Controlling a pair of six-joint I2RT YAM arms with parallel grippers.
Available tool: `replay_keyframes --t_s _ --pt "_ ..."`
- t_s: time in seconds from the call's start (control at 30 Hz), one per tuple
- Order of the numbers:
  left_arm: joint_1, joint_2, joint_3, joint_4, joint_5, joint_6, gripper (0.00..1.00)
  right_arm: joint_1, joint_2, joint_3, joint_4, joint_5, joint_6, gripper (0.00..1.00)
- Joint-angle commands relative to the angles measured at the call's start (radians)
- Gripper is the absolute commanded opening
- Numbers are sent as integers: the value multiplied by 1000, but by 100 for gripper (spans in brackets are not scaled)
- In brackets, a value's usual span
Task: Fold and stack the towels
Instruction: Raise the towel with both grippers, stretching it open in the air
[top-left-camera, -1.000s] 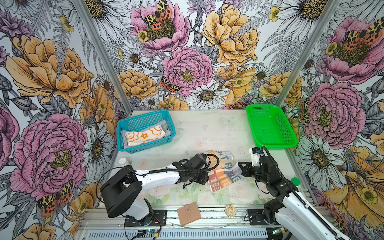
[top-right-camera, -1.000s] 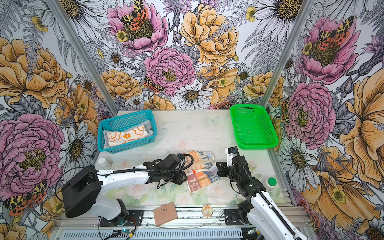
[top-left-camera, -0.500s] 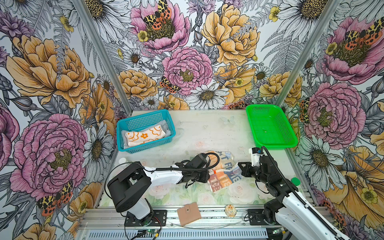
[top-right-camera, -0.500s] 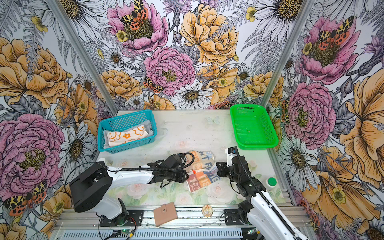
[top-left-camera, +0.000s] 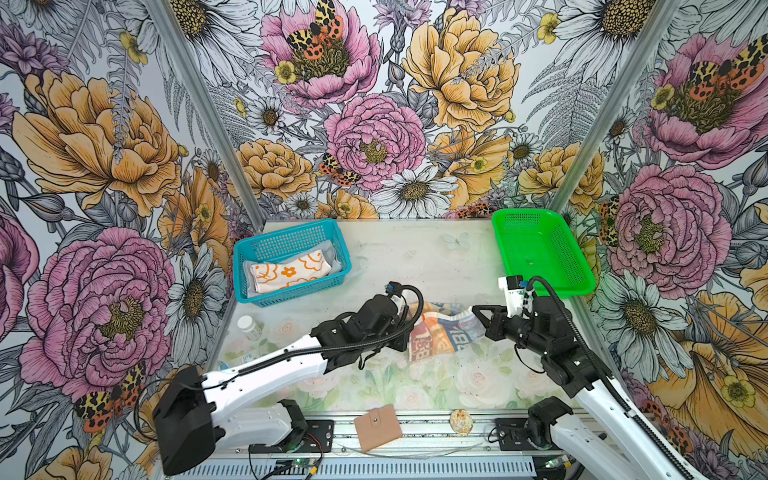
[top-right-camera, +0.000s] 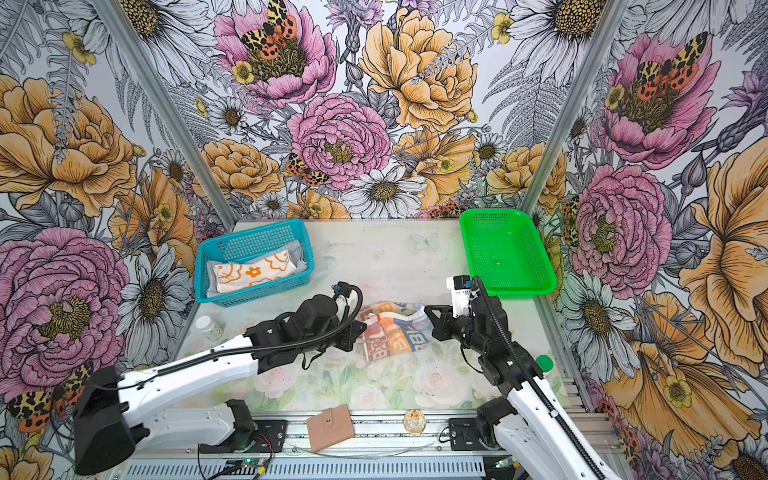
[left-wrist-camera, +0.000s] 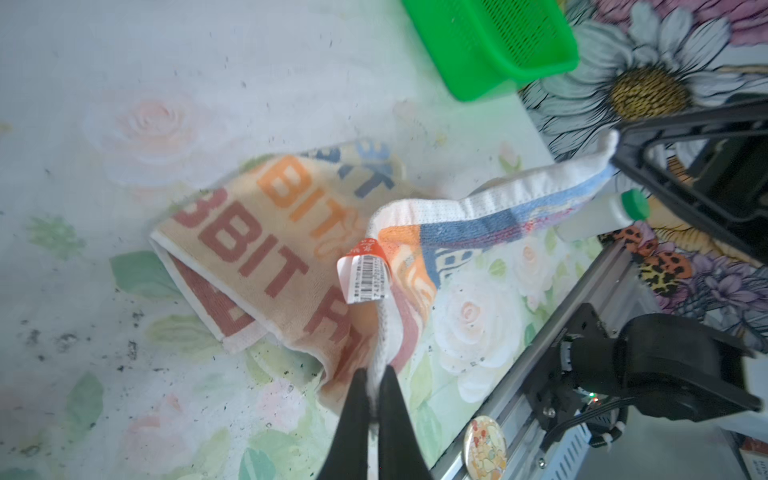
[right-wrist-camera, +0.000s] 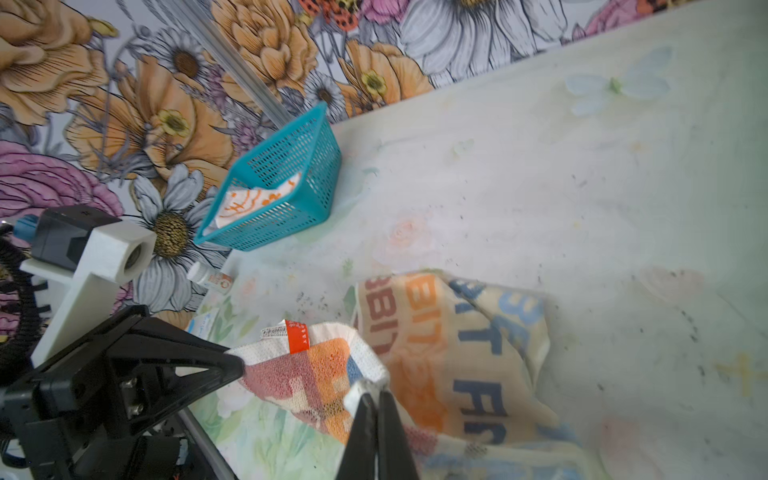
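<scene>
The beige, orange and blue lettered towel (top-left-camera: 441, 334) (top-right-camera: 392, 334) lies crumpled at the table's front middle, with one edge lifted between both grippers. My left gripper (left-wrist-camera: 376, 374) (top-left-camera: 409, 330) is shut on its white hem near the barcode tag (left-wrist-camera: 365, 276). My right gripper (right-wrist-camera: 376, 392) (top-left-camera: 476, 309) is shut on the neighbouring corner. The orange-and-cream flower towel (top-left-camera: 291, 272) (top-right-camera: 253, 272) lies folded in the blue basket (top-left-camera: 291, 293), on top of a light grey towel (top-left-camera: 337, 259).
An empty green basket (top-left-camera: 536, 253) stands at the back right. A tan wallet (top-left-camera: 377, 427) and a round badge (top-left-camera: 461, 422) lie on the front rail. A white bottle (top-left-camera: 249, 326) sits at the left edge, a green-capped bottle (top-right-camera: 544, 362) at the right.
My left gripper's jaws have closed onto the lettered towel's hem, and its arm has shifted slightly. The right gripper has stayed shut on its corner and lifted it.
</scene>
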Motion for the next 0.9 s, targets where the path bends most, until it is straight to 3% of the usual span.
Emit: replay_keyframes --t_s 0.0,0.27,0.57,0.7,0.87 --pt "24 -113 108 -181 -75 122 0 4 -14 142 35 -61 -55 0" --pt "18 -193 469 -356 -52 352 0 4 30 491 36 -57 -82 0" --pt "-10 -125 836 -412 -14 513 0 4 109 752 36 -77 -72 0" --pt "-12 -98 921 -414 -2 536 0 4 124 813 36 -74 -66 0" --pt "-11 -90 883 -412 -73 544 0 4 101 752 37 -31 -79 0"
